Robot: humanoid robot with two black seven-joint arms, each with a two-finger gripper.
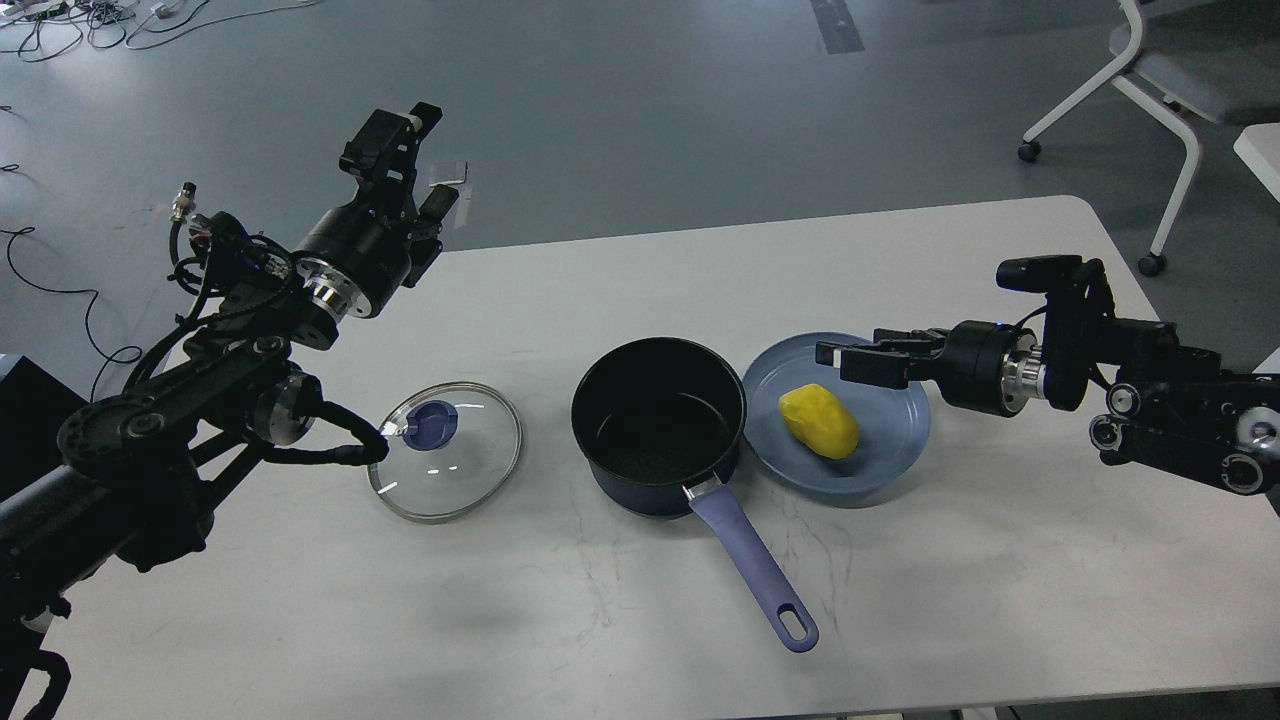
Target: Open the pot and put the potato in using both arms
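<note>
Where table (620,620) ends, grey floor (640,110).

Both arms run out of view: the left arm (150,420) at the left edge, the right arm (1190,410) at the right. The table (640,620) is cropped below and at both sides. The chair (1150,70) is cropped at top right. The right gripper (840,357) is dark, its fingers open.

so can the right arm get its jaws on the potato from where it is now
Probably yes. The right gripper hangs just above the plate's far rim, the potato lies uncovered on it, and nothing stands between them.
</note>
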